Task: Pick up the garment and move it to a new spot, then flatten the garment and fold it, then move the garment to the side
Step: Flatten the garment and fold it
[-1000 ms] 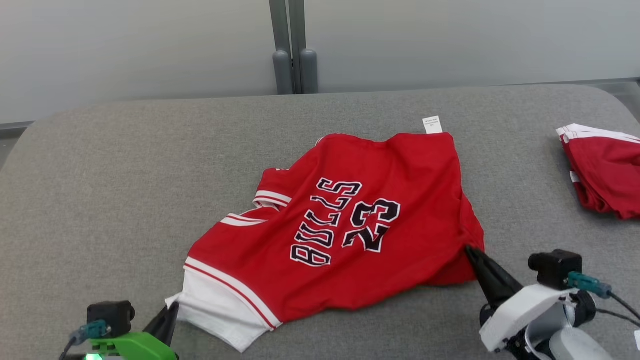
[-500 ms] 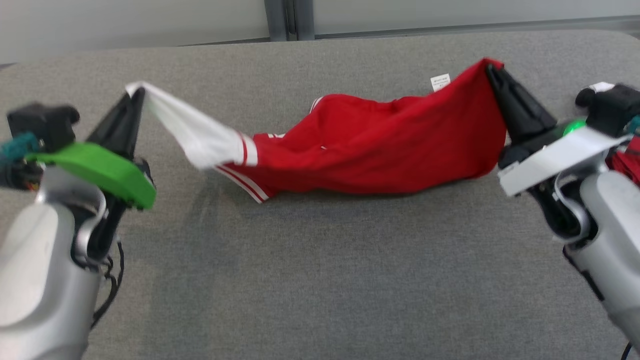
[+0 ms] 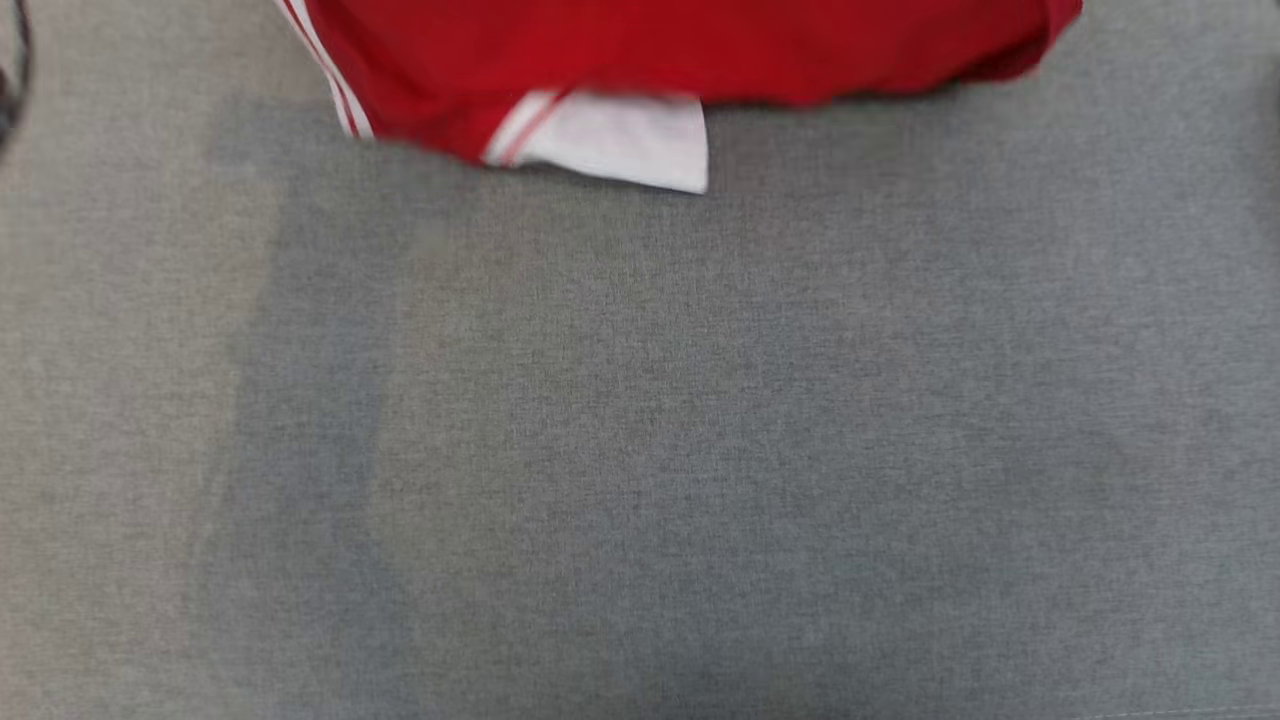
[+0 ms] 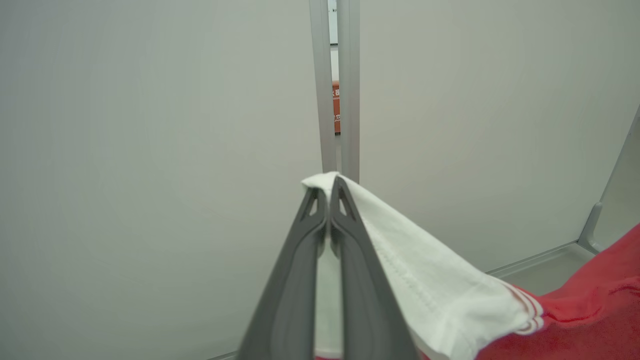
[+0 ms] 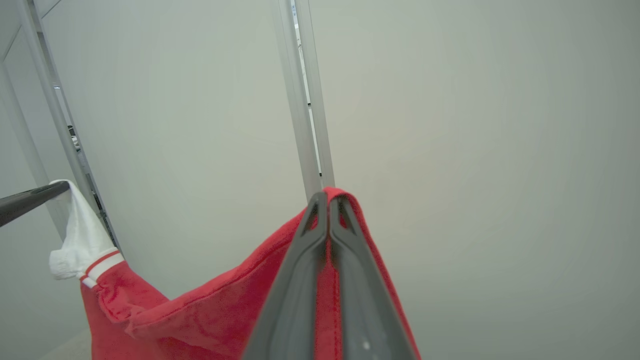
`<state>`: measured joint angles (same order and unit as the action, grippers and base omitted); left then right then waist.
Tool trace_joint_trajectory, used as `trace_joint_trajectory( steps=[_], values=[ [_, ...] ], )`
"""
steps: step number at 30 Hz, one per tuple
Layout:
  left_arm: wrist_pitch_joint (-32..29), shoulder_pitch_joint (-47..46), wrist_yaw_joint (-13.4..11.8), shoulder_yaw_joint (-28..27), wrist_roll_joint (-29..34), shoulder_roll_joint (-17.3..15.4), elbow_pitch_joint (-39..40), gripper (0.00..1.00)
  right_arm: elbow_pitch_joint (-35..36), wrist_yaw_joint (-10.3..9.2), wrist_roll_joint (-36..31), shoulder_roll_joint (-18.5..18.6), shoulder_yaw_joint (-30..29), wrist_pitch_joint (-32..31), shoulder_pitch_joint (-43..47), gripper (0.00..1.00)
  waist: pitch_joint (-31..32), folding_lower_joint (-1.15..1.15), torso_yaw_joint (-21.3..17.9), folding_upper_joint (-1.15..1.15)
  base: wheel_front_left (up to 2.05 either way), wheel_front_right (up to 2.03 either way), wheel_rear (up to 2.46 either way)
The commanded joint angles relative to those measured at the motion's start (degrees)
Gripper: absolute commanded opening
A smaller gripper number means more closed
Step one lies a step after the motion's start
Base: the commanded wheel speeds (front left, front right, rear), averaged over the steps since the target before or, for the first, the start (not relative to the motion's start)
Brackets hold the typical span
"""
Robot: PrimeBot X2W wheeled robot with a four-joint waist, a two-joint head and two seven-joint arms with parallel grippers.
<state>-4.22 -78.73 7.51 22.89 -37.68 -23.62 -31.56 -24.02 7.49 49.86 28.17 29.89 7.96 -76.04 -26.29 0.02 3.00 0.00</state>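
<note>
Red garment (image 3: 680,50) with white trim hangs stretched above grey tabletop (image 3: 640,450). White corner is pinched tight between left fingers (image 4: 302,260), red corner between right fingers (image 5: 305,265). Best handling: hold corners level and taut, then lower evenly onto bare surface.

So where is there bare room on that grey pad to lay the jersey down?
Nearly all the grey padded surface is bare: everything nearer the robot than the hanging red jersey, out to both sides of the head view. The far strip under the jersey is crowded.
</note>
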Motion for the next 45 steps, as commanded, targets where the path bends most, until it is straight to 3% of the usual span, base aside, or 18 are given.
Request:
trace_joint_trajectory(
  steps=[1,11,18,28,36,39,45],
  values=[
    [0.61,-3.24,-0.05,0.07,-1.39,-0.19,-1.32,0.0,-1.1,0.0,0.48,0.02,0.86,0.01,-2.91,0.0,-4.42,-0.02,-0.28,0.0,0.0,0.0,0.0],
    [3.6,-22.59,-0.08,8.15,-5.75,-2.17,-11.6,0.0,-10.07,0.0,3.75,1.68,6.95,2.16,-22.19,0.0,-6.21,-0.02,-0.41,0.0,0.0,0.0,0.0],
    [4.77,-24.87,-0.08,13.4,-10.71,-2.35,-15.81,0.0,-13.56,0.0,7.75,1.8,12.67,3.38,-23.8,0.0,-4.77,-0.02,-0.86,0.0,0.0,0.0,0.0],
    [1.21,-9.23,-0.08,25.32,-20.07,-7.4,-14.34,0.0,-12.37,0.0,15.1,5.23,23.8,5.51,-7.86,0.0,5.85,-0.02,-0.92,0.0,0.0,0.0,0.0],
    [-12.97,9.79,-0.08,32.42,-32.48,-15.34,-5.12,0.0,-7.16,-0.04,22.68,10.03,35.78,-1.19,9.01,0.0,18.34,-0.02,-1.34,0.0,0.0,0.0,0.0],
    [-18.07,18.84,-0.08,34.97,-36.71,-19.97,0.72,0.0,-2.67,-0.03,24.84,12.43,40.42,-3.89,15.61,0.0,23.18,-0.02,-1.47,0.0,0.0,0.0,0.0],
    [-24.23,31.95,-4.75,37.83,-43.65,-26.08,13.54,0.0,5.38,-0.02,25.08,17.22,43.01,-9.06,24.67,0.0,26.8,-0.02,-1.52,0.0,0.0,0.0,0.0]
  ],
)
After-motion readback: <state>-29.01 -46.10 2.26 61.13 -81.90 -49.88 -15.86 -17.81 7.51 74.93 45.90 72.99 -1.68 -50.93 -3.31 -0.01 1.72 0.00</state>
